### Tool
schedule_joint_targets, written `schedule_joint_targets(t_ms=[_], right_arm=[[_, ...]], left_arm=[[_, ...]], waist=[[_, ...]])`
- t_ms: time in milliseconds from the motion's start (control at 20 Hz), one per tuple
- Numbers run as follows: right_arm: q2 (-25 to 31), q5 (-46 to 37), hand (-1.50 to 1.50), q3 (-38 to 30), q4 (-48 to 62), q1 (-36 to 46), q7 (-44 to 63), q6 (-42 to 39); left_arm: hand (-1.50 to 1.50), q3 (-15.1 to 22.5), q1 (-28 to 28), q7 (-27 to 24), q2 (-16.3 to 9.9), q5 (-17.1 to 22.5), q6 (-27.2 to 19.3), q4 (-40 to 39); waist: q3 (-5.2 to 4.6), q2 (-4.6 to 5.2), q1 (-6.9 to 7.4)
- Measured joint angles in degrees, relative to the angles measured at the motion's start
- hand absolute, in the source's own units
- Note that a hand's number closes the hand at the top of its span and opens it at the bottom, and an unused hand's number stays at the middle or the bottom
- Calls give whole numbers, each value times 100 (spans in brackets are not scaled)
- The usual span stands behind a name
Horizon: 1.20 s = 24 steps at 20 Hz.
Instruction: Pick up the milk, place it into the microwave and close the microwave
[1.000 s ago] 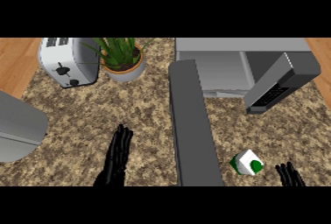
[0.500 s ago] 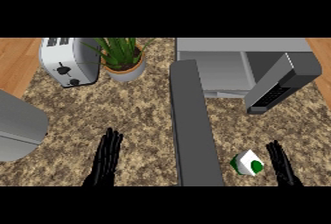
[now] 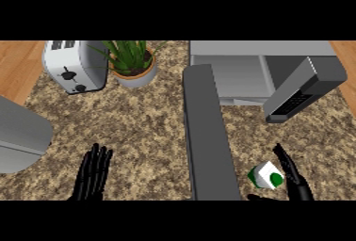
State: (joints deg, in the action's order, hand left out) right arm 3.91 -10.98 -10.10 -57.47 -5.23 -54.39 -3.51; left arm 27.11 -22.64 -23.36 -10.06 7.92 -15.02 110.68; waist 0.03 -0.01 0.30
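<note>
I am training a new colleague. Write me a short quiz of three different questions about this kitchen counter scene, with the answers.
1. True or false: the microwave door stands open.
2. Which hand is next to the milk carton?
A. left hand
B. right hand
3. Fill in: the potted plant stands between the microwave and the ____.

Key
1. True; the door sticks out toward the robot.
2. B; its fingers are open beside the carton, not closed on it.
3. toaster.
</note>
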Motion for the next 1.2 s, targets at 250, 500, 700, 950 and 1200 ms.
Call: schedule_joint_targets(t_ms=[250, 500, 700, 950, 1200], right_arm=[[101, 135, 150, -282, 964, 552, -401, 116], [230, -12, 150, -447, 1734, 1027, -536, 475], [376, -279, 150, -427, 2357, 1446, -570, 769], [436, -371, 150, -615, 2885, 2022, -397, 1332], [413, -136, 150, -855, 3288, 2498, -568, 1271]], left_arm=[[-150, -133, -252, -122, -172, 141, 161, 130], [-150, -305, -198, -211, -240, 255, 340, -3], [-150, -416, -200, -273, -295, 318, 447, -21], [-150, -547, -397, -421, -425, 477, 658, 54], [-150, -695, -436, -419, -480, 613, 774, 77]], waist=[[-5, -2, 9], [-12, -6, 17], [-16, -4, 41], [-13, 3, 68], [2, 18, 70]])
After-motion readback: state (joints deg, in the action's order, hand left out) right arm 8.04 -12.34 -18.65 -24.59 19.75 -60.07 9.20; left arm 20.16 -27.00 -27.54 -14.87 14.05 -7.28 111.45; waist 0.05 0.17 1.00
